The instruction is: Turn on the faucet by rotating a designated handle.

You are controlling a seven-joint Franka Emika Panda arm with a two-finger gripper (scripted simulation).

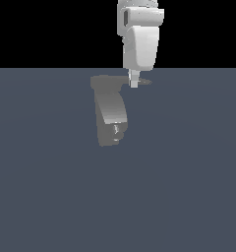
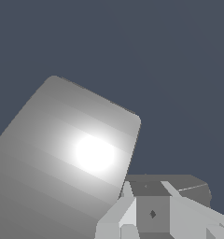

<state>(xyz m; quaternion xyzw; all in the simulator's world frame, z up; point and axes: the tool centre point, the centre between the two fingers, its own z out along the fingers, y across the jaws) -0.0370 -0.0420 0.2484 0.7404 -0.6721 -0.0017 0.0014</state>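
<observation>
Exterior view: tool (image 1: pixel 134 83) down at handle (image 1: pixel 143 81), grip state unclear; thin, stiff lever on faucet (image 1: pixel 110 110), likely best pushed near tip.

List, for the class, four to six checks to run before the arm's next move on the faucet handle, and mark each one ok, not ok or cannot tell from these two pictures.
1. Faucet stands upright on the floor: ok.
2. Handle in sight, sticking out toward the exterior view's right from the faucet's top: ok.
3. Gripper down at handle height, right at the handle: ok.
4. Gripper actually touching or clasping the handle: cannot tell; the two overlap in the exterior view.
5. Gripper open or shut: cannot tell.
6. Nothing else lies near the handle: ok.
</observation>
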